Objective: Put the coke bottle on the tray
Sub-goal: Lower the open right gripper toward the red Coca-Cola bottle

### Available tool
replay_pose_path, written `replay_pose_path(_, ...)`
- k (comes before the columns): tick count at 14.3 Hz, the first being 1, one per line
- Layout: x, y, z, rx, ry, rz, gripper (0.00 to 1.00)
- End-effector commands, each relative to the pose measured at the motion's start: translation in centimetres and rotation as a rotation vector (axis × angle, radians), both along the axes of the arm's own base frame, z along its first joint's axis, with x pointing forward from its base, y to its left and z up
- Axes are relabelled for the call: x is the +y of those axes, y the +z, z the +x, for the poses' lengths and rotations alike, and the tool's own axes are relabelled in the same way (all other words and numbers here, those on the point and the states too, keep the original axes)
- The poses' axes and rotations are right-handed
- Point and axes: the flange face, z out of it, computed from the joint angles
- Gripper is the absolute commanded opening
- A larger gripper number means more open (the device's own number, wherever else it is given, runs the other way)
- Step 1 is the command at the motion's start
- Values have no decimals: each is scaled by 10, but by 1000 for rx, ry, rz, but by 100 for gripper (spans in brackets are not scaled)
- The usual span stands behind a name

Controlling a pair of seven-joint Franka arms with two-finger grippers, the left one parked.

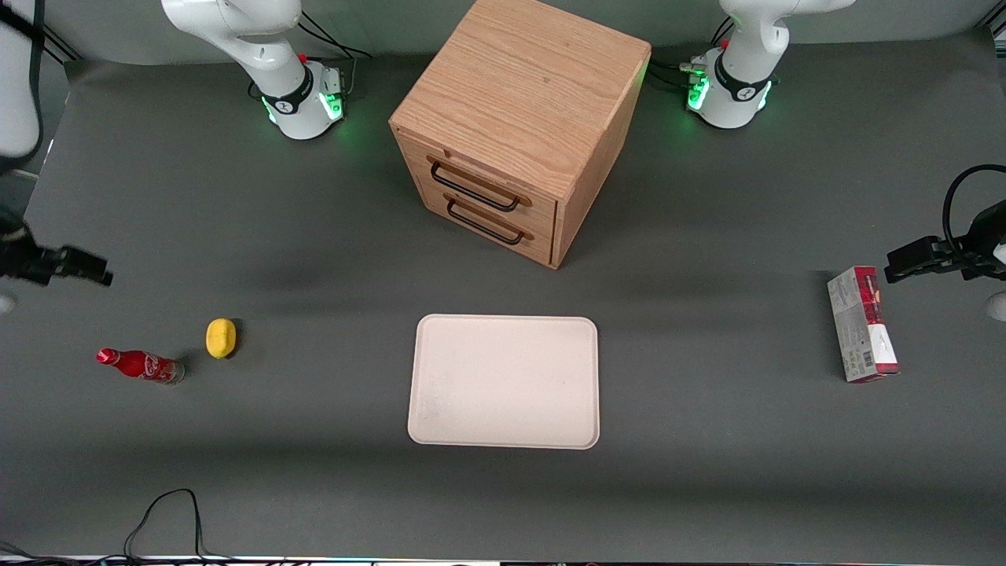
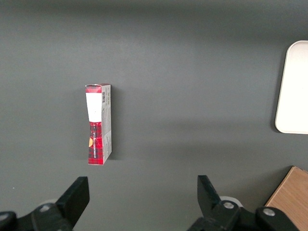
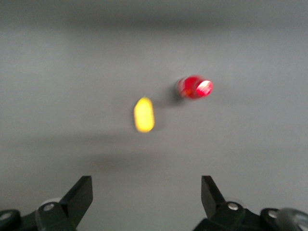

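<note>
The coke bottle (image 1: pixel 141 366), small and red with a red cap, lies on the grey table toward the working arm's end, beside a yellow lemon (image 1: pixel 221 338). The right wrist view shows the bottle (image 3: pixel 195 87) from above, with the lemon (image 3: pixel 144 114) close by. The cream-white tray (image 1: pixel 503 381) lies empty at the table's middle, in front of the drawer cabinet. My right gripper (image 1: pixel 59 263) hangs above the table, farther from the front camera than the bottle and apart from it. In the right wrist view the gripper (image 3: pixel 147 180) is open and empty.
A wooden drawer cabinet (image 1: pixel 519 118) with two drawers stands farther from the front camera than the tray. A red-and-grey box (image 1: pixel 862 324) lies toward the parked arm's end and shows in the left wrist view (image 2: pixel 98 124). A black cable (image 1: pixel 165 511) loops at the table's near edge.
</note>
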Motion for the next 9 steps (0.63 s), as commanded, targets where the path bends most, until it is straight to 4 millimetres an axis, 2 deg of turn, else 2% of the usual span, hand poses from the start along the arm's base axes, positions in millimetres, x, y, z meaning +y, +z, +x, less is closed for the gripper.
replay_pose_path(1,-45,-30,23,-17,57,-43,100)
replay_pose_path(5,-68,-101,41,-77,130,50,100)
replay_pose_path(9,-76,-146,49,-85,112,65,100)
